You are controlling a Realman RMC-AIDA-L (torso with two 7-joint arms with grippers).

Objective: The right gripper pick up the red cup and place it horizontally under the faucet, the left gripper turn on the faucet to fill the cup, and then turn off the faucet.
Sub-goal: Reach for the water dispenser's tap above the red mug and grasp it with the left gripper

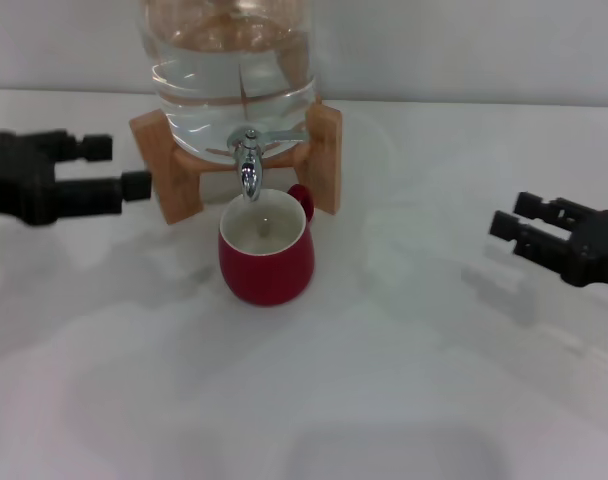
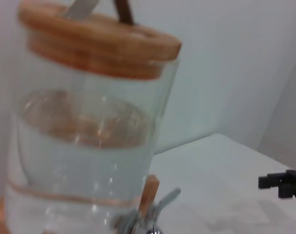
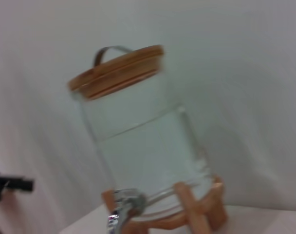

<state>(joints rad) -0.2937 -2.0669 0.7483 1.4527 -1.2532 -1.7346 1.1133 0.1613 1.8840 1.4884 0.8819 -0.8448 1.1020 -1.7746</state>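
Note:
The red cup (image 1: 266, 262) stands upright on the white table, directly under the spout of the chrome faucet (image 1: 249, 165); its handle points back and to the right. The faucet also shows in the left wrist view (image 2: 149, 220) and in the right wrist view (image 3: 121, 206). My left gripper (image 1: 118, 167) is open and empty, left of the wooden stand at about faucet height, and apart from it. My right gripper (image 1: 512, 218) is open and empty, well to the right of the cup. Neither gripper touches anything.
A clear glass jar (image 1: 231, 70) of water with a wooden lid (image 2: 97, 41) sits on a wooden stand (image 1: 324, 155) behind the cup. The white table (image 1: 384, 400) stretches in front, with a pale wall behind.

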